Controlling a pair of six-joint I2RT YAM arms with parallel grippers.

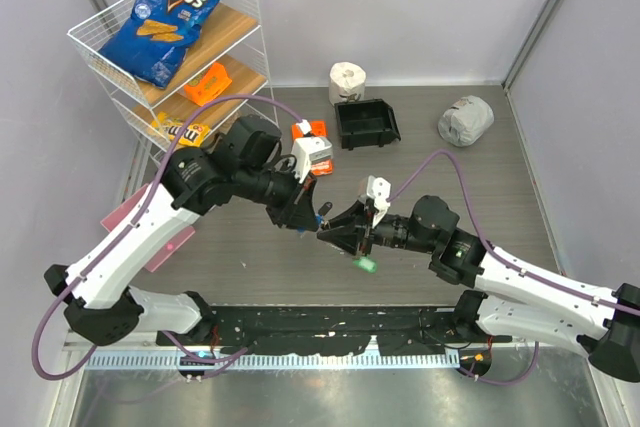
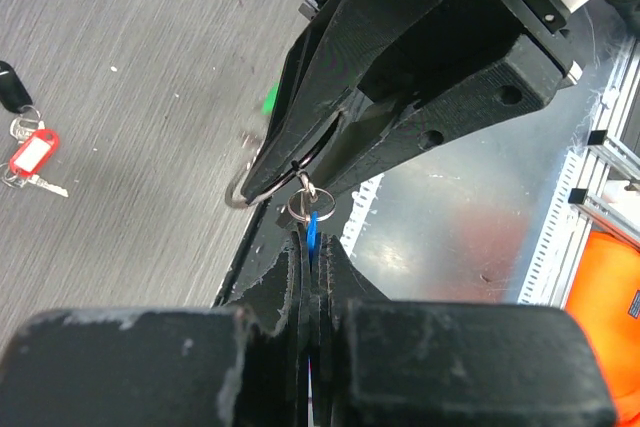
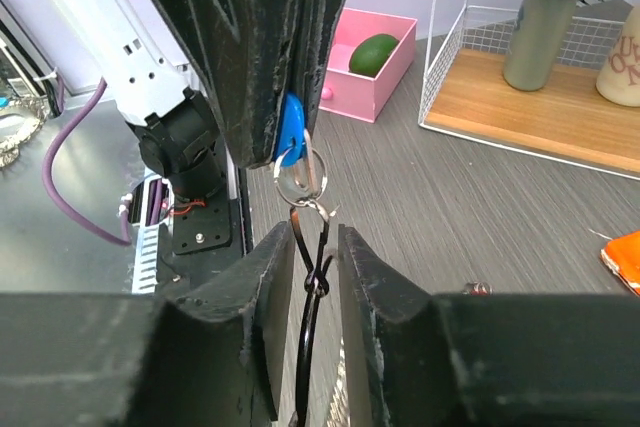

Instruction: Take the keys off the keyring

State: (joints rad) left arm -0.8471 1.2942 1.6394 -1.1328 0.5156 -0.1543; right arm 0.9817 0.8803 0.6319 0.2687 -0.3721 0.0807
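left gripper (image 2: pixel 312 245) clamped on blue key (image 2: pixel 312 229), right gripper (image 3: pixel 312 239) closing on keyring (image 2: pixel 240 193), red-tagged keys (image 2: pixel 30 155) aside

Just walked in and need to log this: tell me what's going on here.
Both arms meet above the table. The left gripper is shut on a blue key tag, which is linked to the keyring. The right gripper's jaws flank the keyring; they do not pinch it yet. A red-tagged key lies on the table.
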